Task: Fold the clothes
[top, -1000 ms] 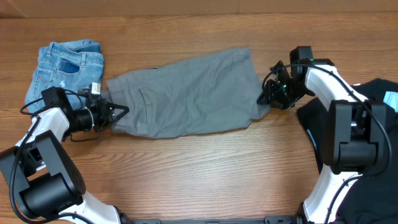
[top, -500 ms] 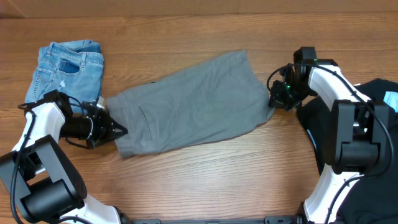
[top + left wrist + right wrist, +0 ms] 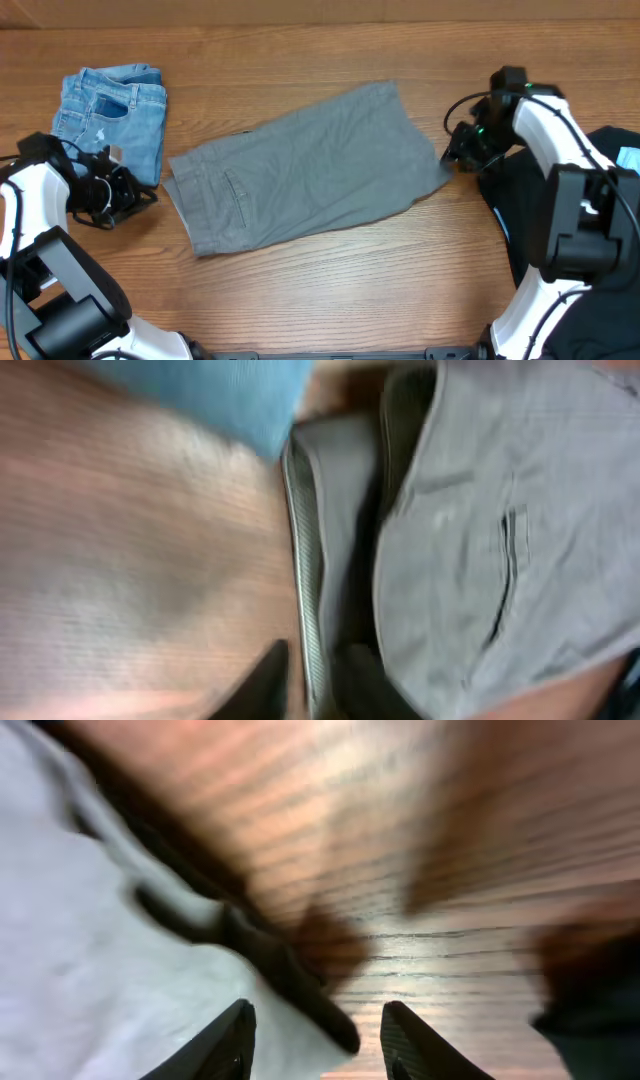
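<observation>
Overhead, the grey-khaki shorts lie spread flat at the middle of the counter, waistband toward 9 o'clock, hem toward 3, slit pocket facing up. Folded denim shorts sit at 10 o'clock and a black top at 3. The left jaws are parted and empty near the waistband, and the right jaws are parted and empty beside the hem.

Brown wood-grain table, 1 surface.
</observation>
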`<action>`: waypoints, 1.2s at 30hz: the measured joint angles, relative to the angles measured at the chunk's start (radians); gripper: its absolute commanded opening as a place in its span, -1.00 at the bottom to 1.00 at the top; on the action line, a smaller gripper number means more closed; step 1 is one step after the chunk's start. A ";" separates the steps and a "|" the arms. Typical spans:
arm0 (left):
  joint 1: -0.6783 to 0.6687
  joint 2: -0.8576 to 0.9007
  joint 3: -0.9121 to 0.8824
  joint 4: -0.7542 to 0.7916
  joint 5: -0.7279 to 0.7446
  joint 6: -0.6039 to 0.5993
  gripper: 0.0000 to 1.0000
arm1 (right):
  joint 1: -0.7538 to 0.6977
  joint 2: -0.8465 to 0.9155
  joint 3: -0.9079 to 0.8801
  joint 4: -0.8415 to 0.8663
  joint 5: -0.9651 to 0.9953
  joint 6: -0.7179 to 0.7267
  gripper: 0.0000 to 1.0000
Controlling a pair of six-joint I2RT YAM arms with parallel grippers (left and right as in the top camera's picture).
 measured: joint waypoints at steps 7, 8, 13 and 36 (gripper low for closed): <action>-0.069 0.009 -0.098 0.182 -0.007 -0.042 -0.92 | 0.025 -0.151 0.046 -0.009 -0.077 0.000 0.04; -0.078 0.013 -0.117 0.213 -0.007 -0.049 -0.92 | 0.032 -0.153 0.046 -0.010 -0.083 0.000 0.04; -0.109 0.088 -0.194 0.387 0.006 -0.081 -0.92 | 0.140 -0.150 0.010 0.049 -0.101 0.002 -0.07; -0.213 0.215 0.302 0.272 0.129 -0.127 0.40 | 0.216 -0.058 -0.261 0.076 0.053 0.599 -0.46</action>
